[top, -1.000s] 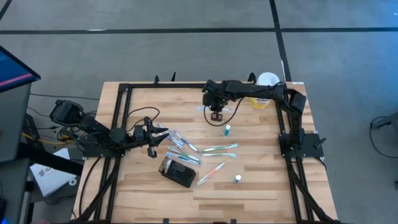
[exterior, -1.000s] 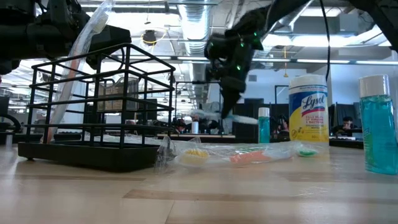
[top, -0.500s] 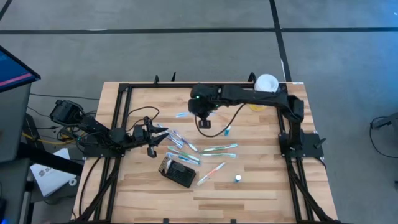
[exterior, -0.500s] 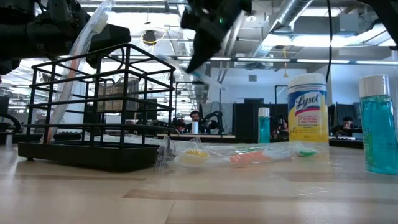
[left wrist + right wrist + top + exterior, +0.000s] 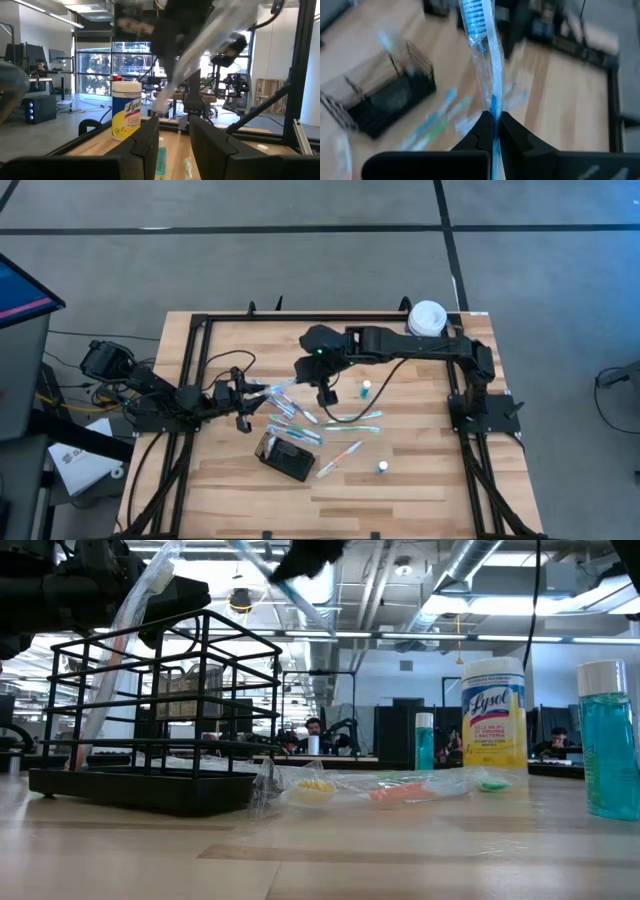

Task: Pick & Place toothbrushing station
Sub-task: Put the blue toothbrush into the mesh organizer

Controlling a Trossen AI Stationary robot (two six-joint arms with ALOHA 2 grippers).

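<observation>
- Toothbrushing station: small black wire-frame rectangular holder (image 5: 284,456) on the light wooden slatted tabletop (image 5: 400,475), toward the near-left of centre. In the low view (image 5: 150,755) it stands upright with one wrapped brush leaning inside it.
- Right claw (image 5: 300,370): raised above the tabletop's middle, far of the station, clenched on a blue-and-white toothbrush in clear plastic wrap (image 5: 487,65); bristle end points away from the fingers (image 5: 482,132).
- Left claw (image 5: 262,398): at the left side of the tabletop, just left of the loose brushes; fingers (image 5: 147,145) stand a little apart; whether they grip anything, cannot tell.
- Loose wrapped toothbrushes (image 5: 352,419): scattered flat between the station and the tabletop's middle.
- Small teal bottles: one (image 5: 366,389) near centre, one (image 5: 382,467) nearer the front.
- White-lidded yellow-labelled round canister (image 5: 427,317): far-right corner, upright.
</observation>
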